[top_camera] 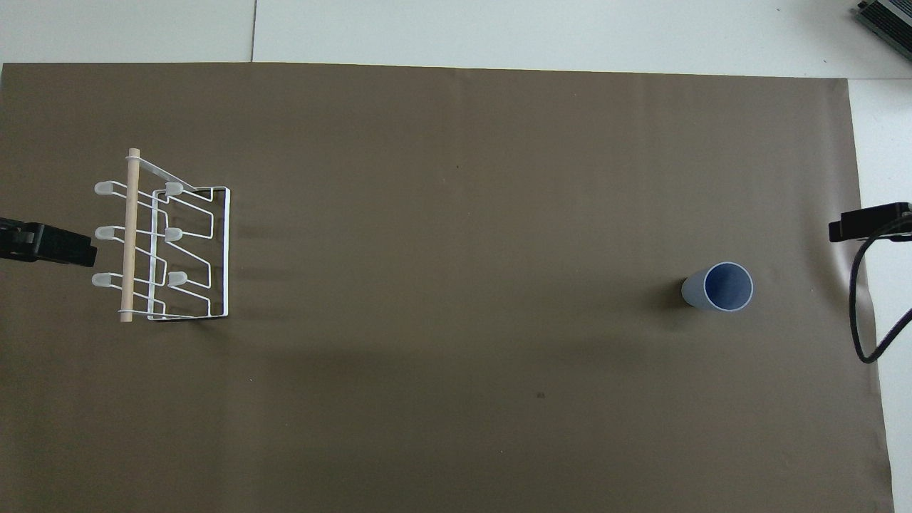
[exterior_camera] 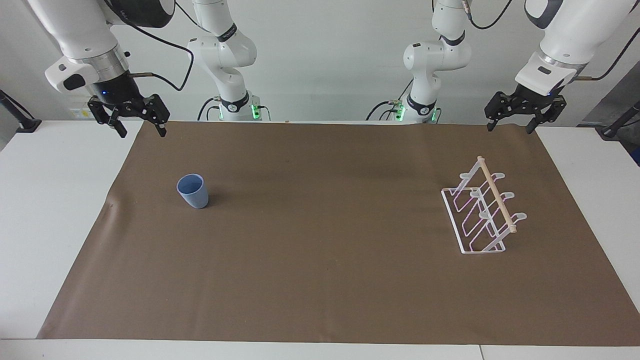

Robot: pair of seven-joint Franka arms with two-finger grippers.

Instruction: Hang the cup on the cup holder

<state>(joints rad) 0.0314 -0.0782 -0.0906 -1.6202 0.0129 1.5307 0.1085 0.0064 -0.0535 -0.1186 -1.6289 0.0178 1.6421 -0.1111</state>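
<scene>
A light-blue cup point(exterior_camera: 192, 190) stands upright with its mouth up on the brown mat, toward the right arm's end of the table; the overhead view shows its hollow inside point(top_camera: 719, 286). The white wire cup holder point(exterior_camera: 482, 210) with its wooden dowel on top stands toward the left arm's end point(top_camera: 164, 239), with nothing on its prongs. My right gripper point(exterior_camera: 141, 131) hangs open and empty high over the middle of the mat's end on its side, well apart from the cup. My left gripper point(exterior_camera: 509, 127) hangs open and empty high over the middle of the mat's other end, apart from the holder.
The brown mat point(exterior_camera: 320, 260) covers most of the white table point(exterior_camera: 50, 210). The two arm bases point(exterior_camera: 235, 107) stand at the robots' edge. A black cable point(top_camera: 858, 313) droops from the right arm. A grey device point(top_camera: 887, 18) sits at the table's corner farthest from the robots.
</scene>
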